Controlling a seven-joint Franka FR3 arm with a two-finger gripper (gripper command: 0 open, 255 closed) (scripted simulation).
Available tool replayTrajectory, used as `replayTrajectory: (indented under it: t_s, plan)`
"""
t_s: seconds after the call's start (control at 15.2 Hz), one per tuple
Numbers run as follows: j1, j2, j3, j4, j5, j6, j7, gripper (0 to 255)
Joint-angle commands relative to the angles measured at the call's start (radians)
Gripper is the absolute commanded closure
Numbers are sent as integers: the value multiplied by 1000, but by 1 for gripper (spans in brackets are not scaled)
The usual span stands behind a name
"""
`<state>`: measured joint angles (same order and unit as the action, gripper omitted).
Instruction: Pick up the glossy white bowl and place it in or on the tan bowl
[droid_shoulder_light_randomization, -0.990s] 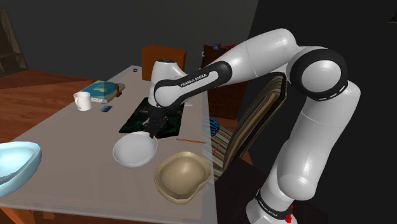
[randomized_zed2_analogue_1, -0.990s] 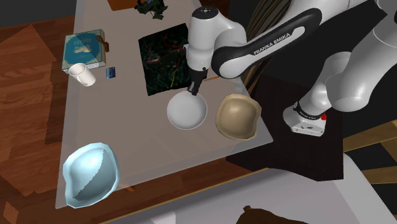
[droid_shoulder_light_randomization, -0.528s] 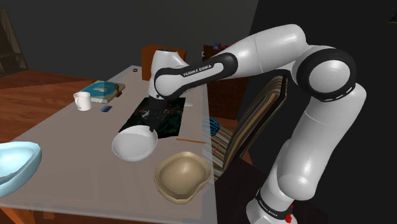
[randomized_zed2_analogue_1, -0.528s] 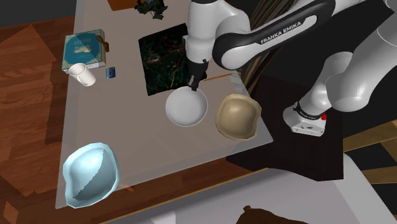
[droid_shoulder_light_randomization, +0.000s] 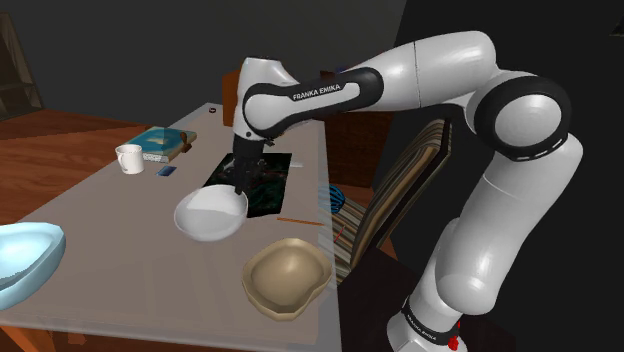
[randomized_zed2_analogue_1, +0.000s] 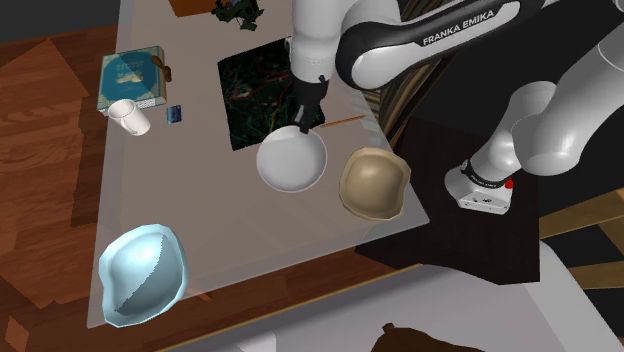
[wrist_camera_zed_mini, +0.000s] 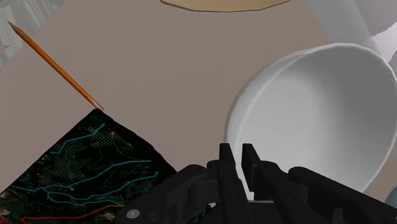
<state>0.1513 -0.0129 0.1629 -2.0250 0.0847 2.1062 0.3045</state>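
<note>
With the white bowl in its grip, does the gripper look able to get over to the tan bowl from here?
Probably yes. The gripper clasps the white bowl by its rim, apparently raised off the table; the tan bowl sits close by, its top open, with nothing between them.

White mug (droid_shoulder_light_randomization: 129, 158), book (droid_shoulder_light_randomization: 160, 143), pencil (wrist_camera_zed_mini: 56, 65), blue bowl (droid_shoulder_light_randomization: 25, 258)

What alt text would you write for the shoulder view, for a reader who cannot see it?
The robot's black gripper clasps the rim of a tilted white bowl above a grey table. A tan bowl sits on the table beside it.
</note>
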Motion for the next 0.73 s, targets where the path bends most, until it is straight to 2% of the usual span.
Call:
replayTrajectory:
  t_s: [0.0,0.2,0.66]
  plan:
    - [0,-9,0,18,0,-26,1,255]
    - [-1,-16,-1,43,0,-59,3,255]
    - [-1,-303,-18,-210,46,-94,-34,255]
